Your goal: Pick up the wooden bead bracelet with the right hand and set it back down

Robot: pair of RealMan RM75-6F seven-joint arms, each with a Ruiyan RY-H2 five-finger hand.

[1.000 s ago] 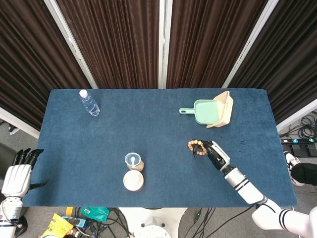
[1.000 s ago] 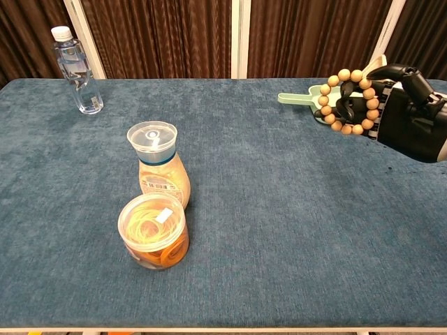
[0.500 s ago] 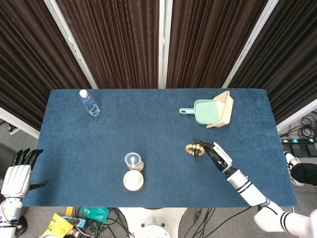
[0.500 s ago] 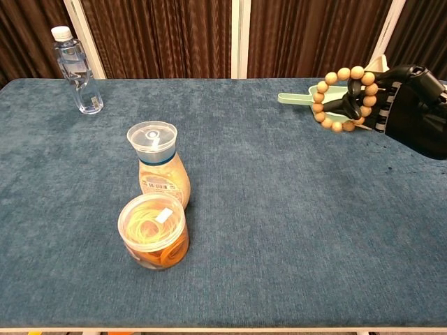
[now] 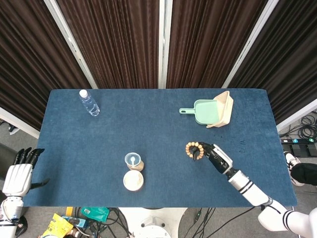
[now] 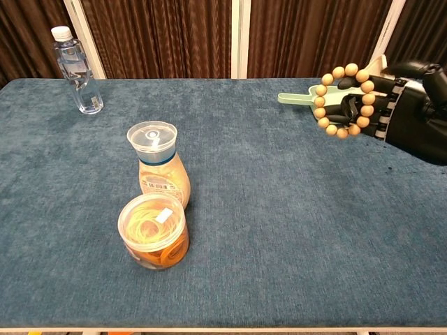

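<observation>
Right now my right hand (image 6: 408, 112) holds the wooden bead bracelet (image 6: 343, 100) looped on its fingers (image 6: 363, 110), raised at the right of the chest view, before the green dustpan (image 5: 206, 111). Meanwhile my left hand (image 5: 18, 177) hangs off the blue table (image 5: 99, 144) at lower left, fingers straight and apart, grasping nothing.

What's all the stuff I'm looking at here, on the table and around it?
Table: one, blue cloth top.
Water bottle: one, clear, white cap, far left corner.
Squat bottle: one, orange contents, clear cap, near middle.
Round tub: one, clear, orange-yellow contents, just in front of the squat bottle.
Dustpan: one, green, far right.
Tan tray: one, tilted against the dustpan.
Wooden bead bracelet: one, tan, held above the table.
Curtains: dark brown, behind.
Left hand: white and black, off the table's left edge, empty.
Right hand: black, holds the bracelet.
</observation>
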